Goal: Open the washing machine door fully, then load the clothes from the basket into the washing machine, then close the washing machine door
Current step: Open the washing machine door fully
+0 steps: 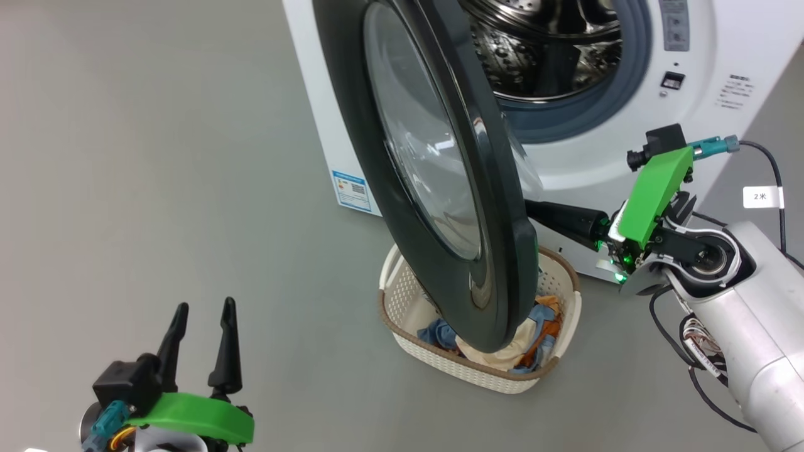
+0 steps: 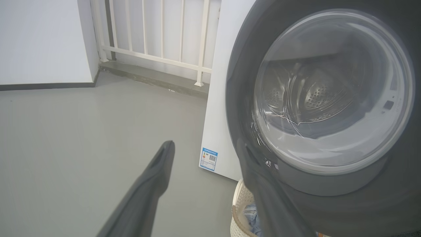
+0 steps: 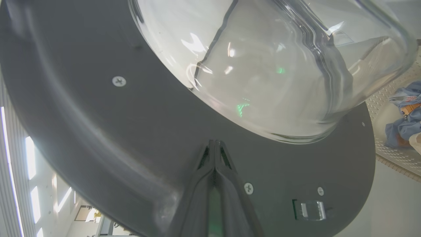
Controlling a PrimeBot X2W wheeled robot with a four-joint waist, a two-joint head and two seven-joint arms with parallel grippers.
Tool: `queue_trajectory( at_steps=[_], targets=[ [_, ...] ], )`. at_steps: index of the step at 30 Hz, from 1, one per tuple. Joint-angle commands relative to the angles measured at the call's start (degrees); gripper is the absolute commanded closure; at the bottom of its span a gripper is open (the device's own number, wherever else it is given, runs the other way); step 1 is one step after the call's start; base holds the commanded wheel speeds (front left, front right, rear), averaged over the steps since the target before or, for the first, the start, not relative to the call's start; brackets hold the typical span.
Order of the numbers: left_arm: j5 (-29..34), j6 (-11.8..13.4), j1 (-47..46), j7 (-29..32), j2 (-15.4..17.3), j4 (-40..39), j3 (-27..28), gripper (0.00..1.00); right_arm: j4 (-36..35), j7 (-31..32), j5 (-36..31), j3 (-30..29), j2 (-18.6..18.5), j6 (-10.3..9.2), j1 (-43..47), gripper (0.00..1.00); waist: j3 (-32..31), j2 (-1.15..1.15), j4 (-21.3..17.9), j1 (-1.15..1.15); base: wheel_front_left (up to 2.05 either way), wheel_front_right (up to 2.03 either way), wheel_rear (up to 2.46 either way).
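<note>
The washing machine (image 1: 584, 166) stands at the top, its steel drum (image 1: 540, 50) exposed. The washing machine door (image 1: 433, 169) hangs partly open, with its black rim over the basket (image 1: 440, 361). Blue, orange and cream clothes (image 1: 540, 333) lie in the basket. My right gripper (image 1: 546, 215) reaches in from the right behind the door. In the right wrist view it (image 3: 215, 142) is shut, tips against the door's dark inner face (image 3: 131, 115) below the glass bowl (image 3: 263, 65). My left gripper (image 1: 205, 306) stands open and holds nothing at the lower left, well clear of the door (image 2: 329, 92).
Grey floor spreads left of the machine. A blue sticker (image 2: 209, 159) marks its lower corner. A white railing (image 2: 158, 33) and a wall stand behind. Black cables (image 1: 779, 188) trail from my right arm. The basket (image 3: 391, 148) and clothes (image 3: 404, 121) show at the right wrist view's right edge.
</note>
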Motion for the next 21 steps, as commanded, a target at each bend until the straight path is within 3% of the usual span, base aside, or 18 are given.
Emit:
queue_trajectory(
  at_steps=[1,12,21],
  targets=[
    [0.5,0.3,-0.6,-0.2,1.5,-0.9,1.6,0.0,-1.9,0.3,0.7,0.2,1.1,0.34,0.6,1.0,-0.8,0.0,1.3,0.01,0.0,0.0,0.0],
    [-0.1,0.7,-0.1,0.1,1.8,-1.0,1.2,0.0,-3.8,1.1,1.9,-0.6,2.2,0.34,3.3,1.0,-1.6,0.0,5.8,0.01,0.0,0.0,0.0],
    [-0.8,1.4,0.3,0.0,2.2,-1.9,1.8,0.0,-3.8,1.8,1.4,-0.5,3.2,0.34,2.5,1.0,-0.7,0.0,6.4,0.01,0.0,0.0,0.0]
  ],
)
